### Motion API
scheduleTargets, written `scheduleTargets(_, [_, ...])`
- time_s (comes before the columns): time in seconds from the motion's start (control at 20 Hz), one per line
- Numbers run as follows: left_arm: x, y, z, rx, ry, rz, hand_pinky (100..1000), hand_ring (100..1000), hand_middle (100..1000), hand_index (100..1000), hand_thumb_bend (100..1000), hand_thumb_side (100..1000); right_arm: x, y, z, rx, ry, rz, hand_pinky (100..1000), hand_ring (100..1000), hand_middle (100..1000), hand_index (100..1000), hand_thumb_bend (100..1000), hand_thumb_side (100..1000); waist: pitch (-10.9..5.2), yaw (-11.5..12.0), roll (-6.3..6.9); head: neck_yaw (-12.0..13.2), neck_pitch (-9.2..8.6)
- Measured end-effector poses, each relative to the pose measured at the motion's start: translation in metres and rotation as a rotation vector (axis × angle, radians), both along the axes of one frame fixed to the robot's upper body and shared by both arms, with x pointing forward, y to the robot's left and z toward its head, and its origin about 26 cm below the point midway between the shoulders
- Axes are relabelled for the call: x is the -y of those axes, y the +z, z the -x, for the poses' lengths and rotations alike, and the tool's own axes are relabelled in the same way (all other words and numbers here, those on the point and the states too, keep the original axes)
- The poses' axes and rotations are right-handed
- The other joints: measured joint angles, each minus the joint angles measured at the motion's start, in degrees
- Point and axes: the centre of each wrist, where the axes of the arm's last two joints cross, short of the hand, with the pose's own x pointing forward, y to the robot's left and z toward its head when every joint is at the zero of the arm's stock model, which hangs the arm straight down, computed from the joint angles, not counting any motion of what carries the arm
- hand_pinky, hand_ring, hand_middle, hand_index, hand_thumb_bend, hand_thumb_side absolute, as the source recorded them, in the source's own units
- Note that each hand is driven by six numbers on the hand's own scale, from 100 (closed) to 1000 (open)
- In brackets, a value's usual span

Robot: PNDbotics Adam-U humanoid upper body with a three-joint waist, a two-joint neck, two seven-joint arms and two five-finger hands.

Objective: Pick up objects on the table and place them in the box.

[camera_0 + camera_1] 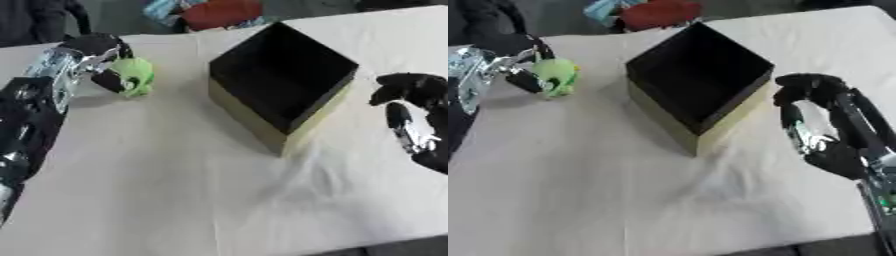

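Observation:
A small bright green toy (136,75) is at the far left of the white table, and my left hand (98,52) has its fingers curled around it. The box (282,75) sits in the middle, open at the top, black inside with tan outer walls; nothing shows inside it. To the right of the box hovers my right hand (820,120), fingers curled and holding nothing.
A white cloth (175,190) covers the table, with its front edge at the bottom. Beyond the far edge lie a red thing (223,12) and a light blue thing (162,10).

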Motion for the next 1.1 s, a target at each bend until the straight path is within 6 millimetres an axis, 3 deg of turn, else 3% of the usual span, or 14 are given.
scheduleTargets(0.05, [0.000,-0.001,0.000,-0.006,-0.004,0.008,574,448,451,584,100,166,0.000,0.000,0.000,0.000,0.000,0.000,680,628,599,806,100,585,0.00,0.00,0.00,-0.01,0.01])
scheduleTargets(0.2, [0.001,0.000,0.000,0.001,-0.017,0.034,532,347,331,488,100,227,0.000,0.000,0.000,0.000,0.000,0.000,680,628,599,806,100,585,0.02,0.01,-0.02,-0.04,0.22])
scheduleTargets(0.3, [0.002,0.002,0.001,0.020,-0.034,0.061,530,334,311,470,100,249,0.000,0.000,0.000,0.000,0.000,0.000,679,628,599,806,100,585,0.11,0.02,-0.07,-0.06,0.39])
scheduleTargets(0.5, [0.011,0.018,0.004,0.090,-0.098,0.125,549,342,315,481,100,265,0.000,0.000,0.000,-0.002,0.000,0.000,679,627,598,806,100,585,0.15,0.06,-0.19,-0.07,0.46])
scheduleTargets(0.7, [0.030,0.059,0.010,0.206,-0.205,0.175,563,365,326,496,100,255,0.000,-0.001,-0.001,-0.007,0.000,0.000,679,627,598,807,100,584,0.05,0.06,-0.14,-0.07,0.48])
scheduleTargets(0.9, [0.056,0.088,0.018,0.286,-0.325,0.202,571,377,344,506,100,248,-0.001,-0.002,-0.001,-0.011,0.009,0.003,679,627,597,806,100,586,-0.41,-0.67,-0.04,0.13,0.67])
scheduleTargets(1.1, [0.093,0.097,0.023,0.303,-0.444,0.217,575,387,354,512,100,242,-0.004,-0.002,-0.001,-0.015,0.030,0.009,679,627,596,806,100,594,-0.45,-1.74,0.18,0.53,0.68])
